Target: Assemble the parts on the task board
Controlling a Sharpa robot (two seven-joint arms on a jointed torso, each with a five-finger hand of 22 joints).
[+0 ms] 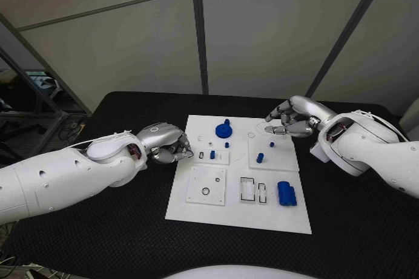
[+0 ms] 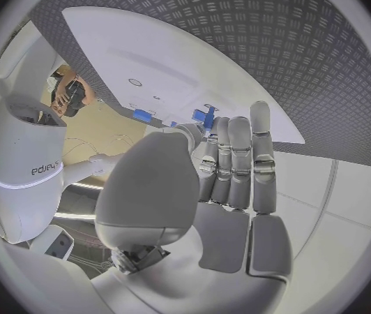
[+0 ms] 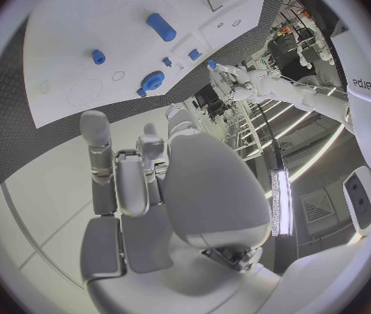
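Observation:
The white task board [image 1: 237, 215] lies in the middle of the black table. On it are a blue gear [image 1: 224, 131] at the far end, small blue pegs [image 1: 259, 158] in the middle and a blue cylinder [image 1: 286, 193] near the right edge. My left hand [image 1: 168, 144] hovers at the board's left edge, fingers held side by side, a small blue piece in them. My right hand [image 1: 290, 118] is above the far right corner, fingers apart and empty. The right wrist view shows the board [image 3: 81, 14], the pegs [image 3: 161, 26] and the gear [image 3: 153, 82]. The left wrist view shows the cylinder [image 2: 206, 115].
The board carries raised white plates with slots and round holes [image 1: 207, 191]. Black table [image 1: 349, 218] lies on both sides of the board and in front of it. Grey wall panels stand behind the table's far edge.

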